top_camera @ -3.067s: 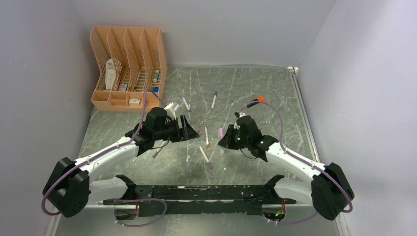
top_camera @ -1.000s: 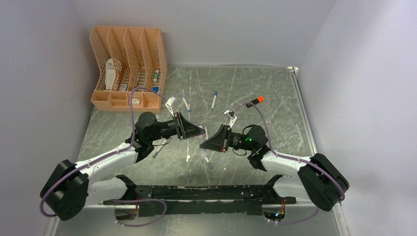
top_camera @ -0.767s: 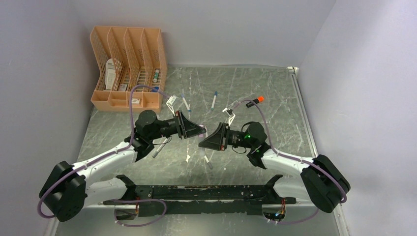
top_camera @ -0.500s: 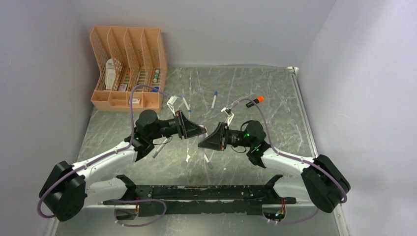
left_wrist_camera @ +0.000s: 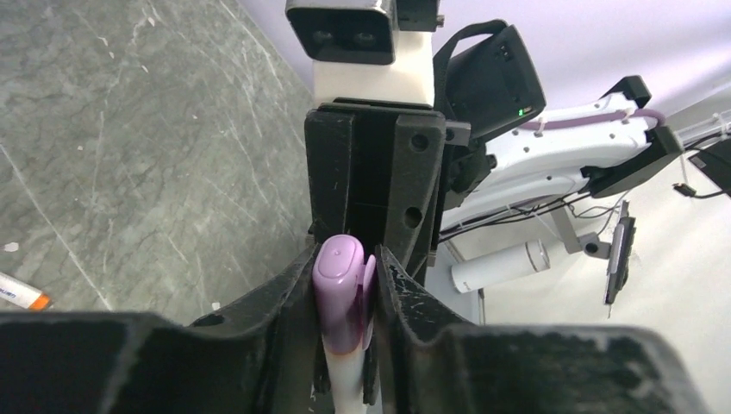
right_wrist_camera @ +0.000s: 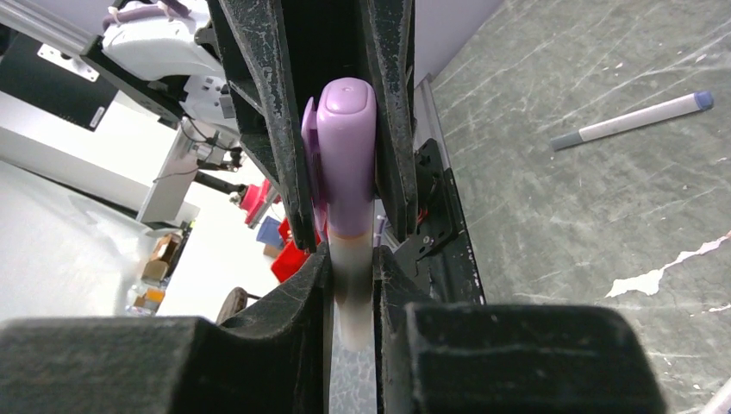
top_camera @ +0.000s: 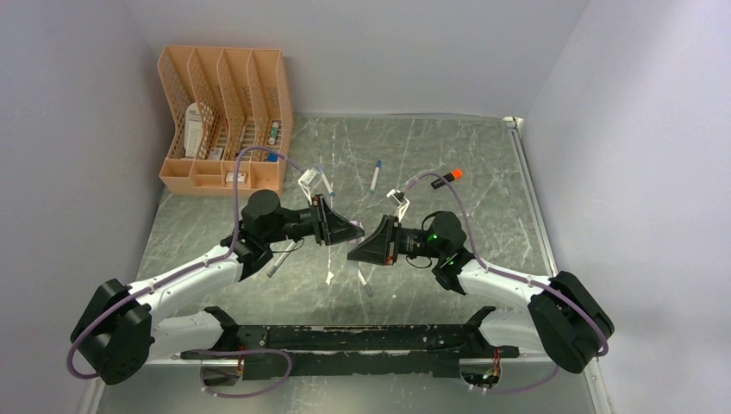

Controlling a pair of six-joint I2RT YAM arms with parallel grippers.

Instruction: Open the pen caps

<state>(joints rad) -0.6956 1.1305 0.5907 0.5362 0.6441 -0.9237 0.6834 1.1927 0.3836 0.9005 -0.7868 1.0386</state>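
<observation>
Now mid-step on one pen: left fingers [left_wrist_camera: 280, 306] are clamped on the purple cap [left_wrist_camera: 339, 293], right fingers [right_wrist_camera: 302, 302] are clamped on the white barrel [right_wrist_camera: 352, 276] just below it, pen held up between the two arms above the tabletop [top_camera: 483, 155]. It is not yet off, seated on the barrel. Next move likely calls for pulling apart straight along the pen, both grips tight so nothing slips

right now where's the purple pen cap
Over the middle of the table in the top view: the purple cap is pinched in the left gripper, seated on the white barrel that the right gripper holds.
</observation>
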